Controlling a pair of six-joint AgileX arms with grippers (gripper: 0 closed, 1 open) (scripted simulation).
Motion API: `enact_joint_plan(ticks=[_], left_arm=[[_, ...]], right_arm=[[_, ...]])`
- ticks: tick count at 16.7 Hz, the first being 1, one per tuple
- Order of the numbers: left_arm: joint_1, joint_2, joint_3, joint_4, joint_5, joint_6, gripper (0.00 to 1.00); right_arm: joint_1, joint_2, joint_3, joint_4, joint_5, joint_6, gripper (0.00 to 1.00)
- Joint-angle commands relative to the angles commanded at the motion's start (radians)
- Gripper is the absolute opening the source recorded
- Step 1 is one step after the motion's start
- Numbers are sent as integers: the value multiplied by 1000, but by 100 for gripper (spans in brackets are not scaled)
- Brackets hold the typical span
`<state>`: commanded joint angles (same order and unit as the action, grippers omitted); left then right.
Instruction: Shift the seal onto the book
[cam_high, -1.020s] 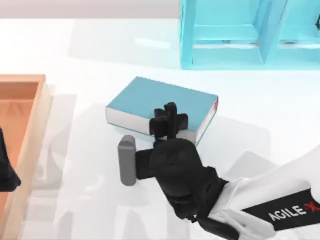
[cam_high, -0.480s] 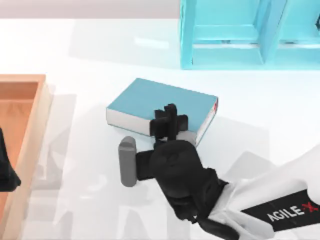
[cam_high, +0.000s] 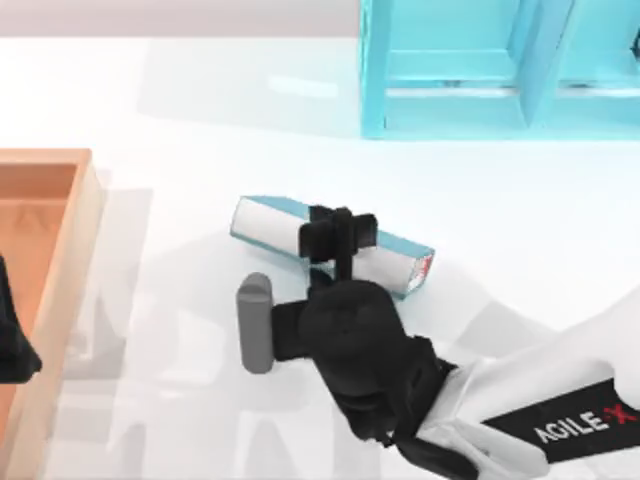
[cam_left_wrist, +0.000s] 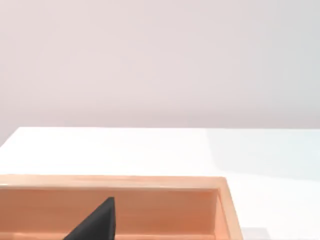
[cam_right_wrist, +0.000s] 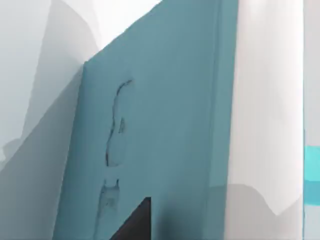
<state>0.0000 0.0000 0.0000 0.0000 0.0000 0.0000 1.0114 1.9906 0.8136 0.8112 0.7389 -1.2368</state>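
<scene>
Right pincer (cam_high: 341, 236) grips the thick teal-covered book (cam_high: 275, 222) across its thickness, so that the book stands tilted on edge, white pages upward, mid-table; this hold suits lifting, not receiving a seal. Grey cylinder (cam_high: 255, 322) is fixed to the wrist. Beyond, on the white table (cam_high: 200, 120): a wooden tray (cam_high: 70, 230) left, where the left arm sits parked, and a light-blue shelf unit (cam_high: 450, 70) behind.

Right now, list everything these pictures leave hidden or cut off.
- The book: in the top view the right claw covers its middle. In the right wrist view the picture's edges cut its cover.
- The left claw: the top view's left edge cuts it off, above the wooden tray.
- The seal: its place cannot be told.
- The light-blue shelf unit: the top edge cuts it.
</scene>
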Motion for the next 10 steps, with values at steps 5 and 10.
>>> enact_joint_plan(ticks=[5, 10], left_arm=[[0, 0, 0, 0, 0, 0, 100], [0, 0, 0, 0, 0, 0, 100]], right_arm=[[0, 0, 0, 0, 0, 0, 100], [3, -1, -2, -3, 1, 3, 100]])
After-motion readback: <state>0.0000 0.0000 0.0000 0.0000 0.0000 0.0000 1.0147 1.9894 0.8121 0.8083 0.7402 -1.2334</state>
